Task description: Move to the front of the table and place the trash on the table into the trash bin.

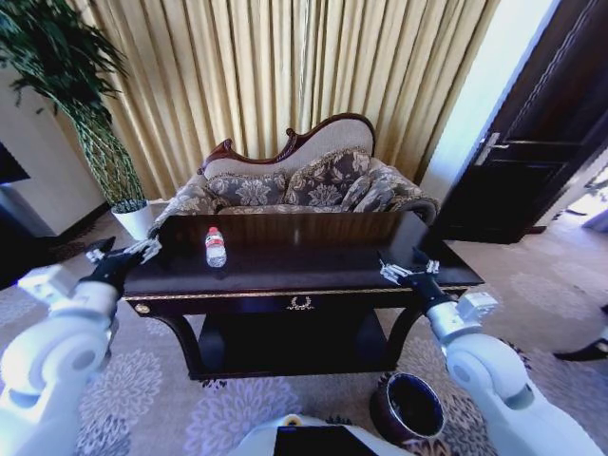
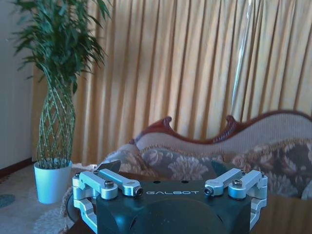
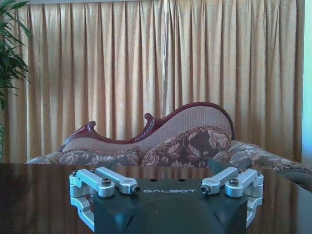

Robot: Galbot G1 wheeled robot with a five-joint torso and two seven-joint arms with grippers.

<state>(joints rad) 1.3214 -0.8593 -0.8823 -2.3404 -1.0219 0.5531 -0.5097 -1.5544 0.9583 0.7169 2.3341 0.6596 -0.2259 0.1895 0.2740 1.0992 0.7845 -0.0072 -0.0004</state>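
The dark glossy table (image 1: 323, 256) stands right in front of me, its gold emblem facing me. On its left half a clear plastic bottle (image 1: 216, 247) with a red cap and red-white label stands upright. The round dark trash bin (image 1: 408, 408) sits on the carpet below the table's front right corner. My left gripper (image 1: 123, 255) hovers open at the table's left end, well left of the bottle. At the right front edge of the table my right gripper (image 1: 407, 271) is open too. Both wrist views show spread fingers, left gripper (image 2: 165, 168) and right gripper (image 3: 161, 165), with nothing between them.
A patterned sofa (image 1: 304, 185) with cushions stands close behind the table. A tall plant in a white pot (image 1: 133, 217) is at the back left, and a dark door (image 1: 532, 142) at the right. Patterned carpet surrounds the table, with open floor to the right.
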